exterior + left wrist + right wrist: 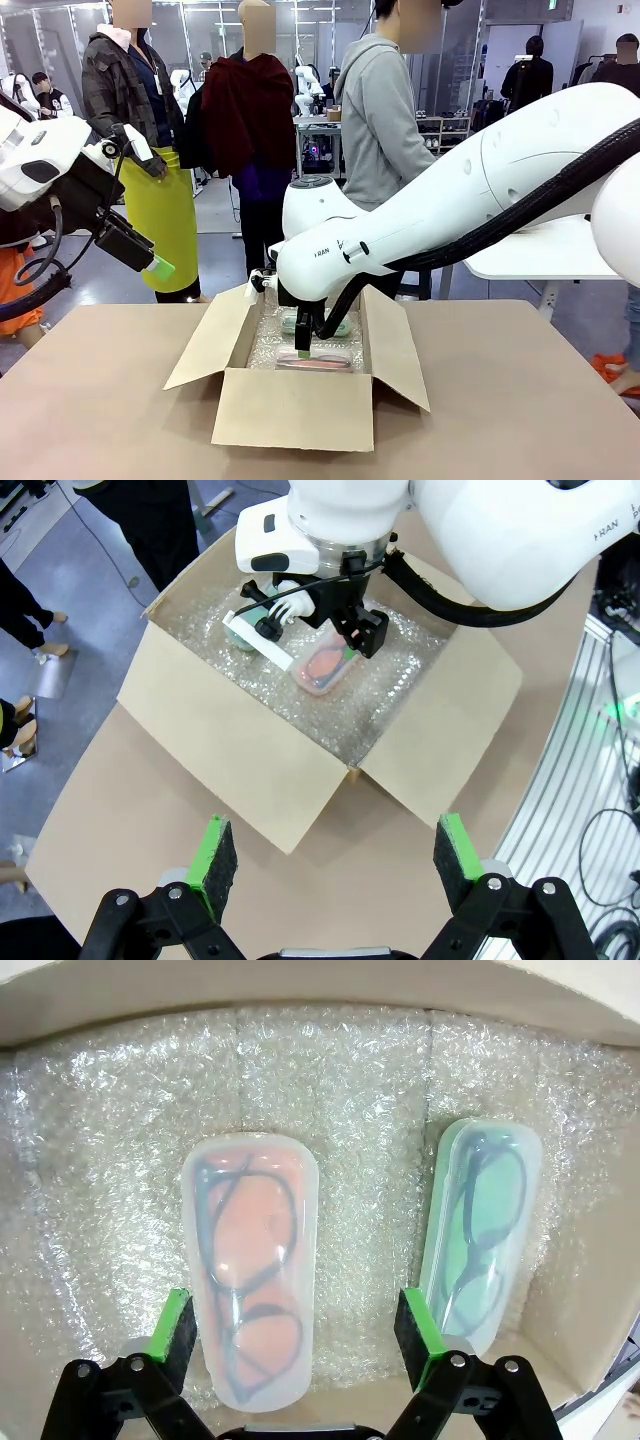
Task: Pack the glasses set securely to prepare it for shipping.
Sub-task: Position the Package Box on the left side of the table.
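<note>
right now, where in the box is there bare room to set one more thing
Bare bubble wrap lies in a wide band between the case ends and the box wall, and beside the pink case on its outer side. Crowded: the narrow strip between it and the mint green case, where a finger of the open right hand stands.

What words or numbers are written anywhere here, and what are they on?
"FRAN": on the white right arm, rest cut off.
Green sign far back: too small to read.
Pale pink case, mint green case, cardboard box: no words, only spectacles outlines on the cases.
</note>
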